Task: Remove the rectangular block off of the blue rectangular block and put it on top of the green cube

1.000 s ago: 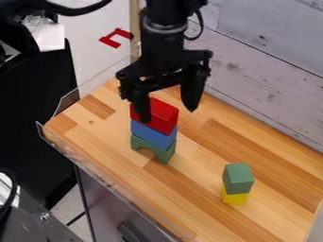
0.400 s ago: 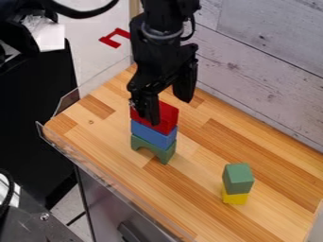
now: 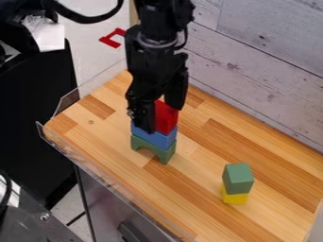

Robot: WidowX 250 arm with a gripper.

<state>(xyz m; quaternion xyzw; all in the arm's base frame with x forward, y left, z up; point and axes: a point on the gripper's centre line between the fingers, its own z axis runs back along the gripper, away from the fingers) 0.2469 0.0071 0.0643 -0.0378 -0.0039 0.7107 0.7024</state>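
Gripper (image 3: pixel 161 119) near the centre of view — fingers apart, straddling the red block (image 3: pixel 166 118); contact unclear. Red sits on the blue block (image 3: pixel 157 137) — green cube (image 3: pixel 238 178) towards four o'clock.

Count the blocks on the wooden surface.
5: a red block atop a blue block on a green arch, at the gripper; a green cube on a yellow block, lower right. The gripper might hide others.

No writing or numbers can be read. The angular red mark (image 3: pixel 110 43), upper left of the frame, cannot be made out as a letter.
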